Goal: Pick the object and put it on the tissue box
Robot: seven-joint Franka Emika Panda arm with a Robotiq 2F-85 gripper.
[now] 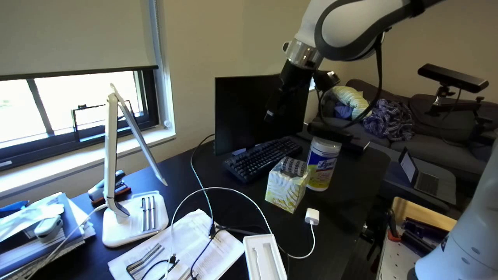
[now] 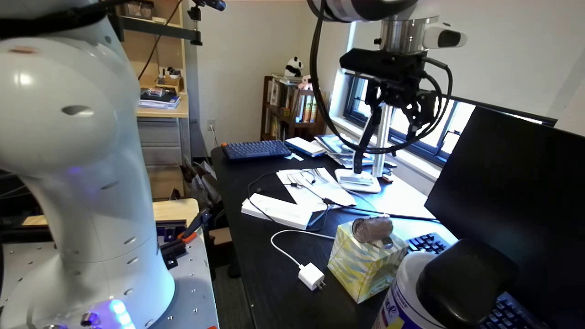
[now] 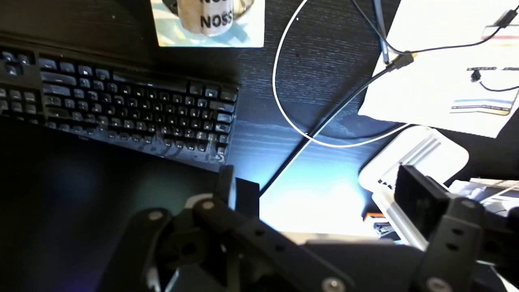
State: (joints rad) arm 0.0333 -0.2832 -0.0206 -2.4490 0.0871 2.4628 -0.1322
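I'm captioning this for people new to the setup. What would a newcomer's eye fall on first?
Probably the big white robot arm, its black gripper hanging open above the desk. Next, likely the patterned tissue box on that desk, with a lettered cylindrical object lying on top and a tall tub beside it. The slim white lamp by the window may draw the eye too.

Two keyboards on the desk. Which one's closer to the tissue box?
The black keyboard in front of the monitor: it lies close beside the tissue box. The other keyboard, with an orange corner, lies beyond the papers in an exterior view.
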